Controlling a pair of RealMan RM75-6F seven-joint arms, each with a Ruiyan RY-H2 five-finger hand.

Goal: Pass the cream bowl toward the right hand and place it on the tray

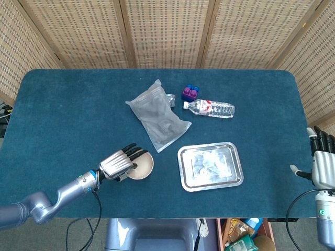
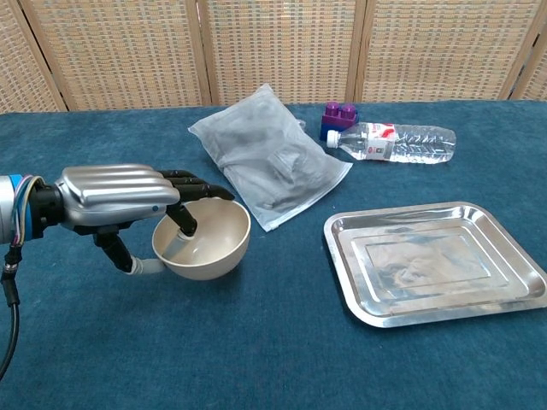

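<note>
The cream bowl (image 1: pixel 142 166) (image 2: pixel 208 243) is upright and held by my left hand (image 1: pixel 119 163) (image 2: pixel 128 202), whose fingers reach over its rim into the inside while the thumb sits under its left side. It is a short way left of the steel tray (image 1: pixel 210 166) (image 2: pixel 434 262), near the table's front. Whether the bowl touches the cloth I cannot tell. My right hand (image 1: pixel 323 164) stands at the far right edge of the head view, fingers straight and apart, holding nothing; the chest view does not show it.
A grey plastic bag (image 1: pixel 158 115) (image 2: pixel 271 157) lies behind the bowl. Behind the tray lie a clear water bottle (image 1: pixel 210 109) (image 2: pixel 395 142) and a purple block (image 1: pixel 190 93) (image 2: pixel 338 118). Blue cloth (image 1: pixel 63 115) covers the table.
</note>
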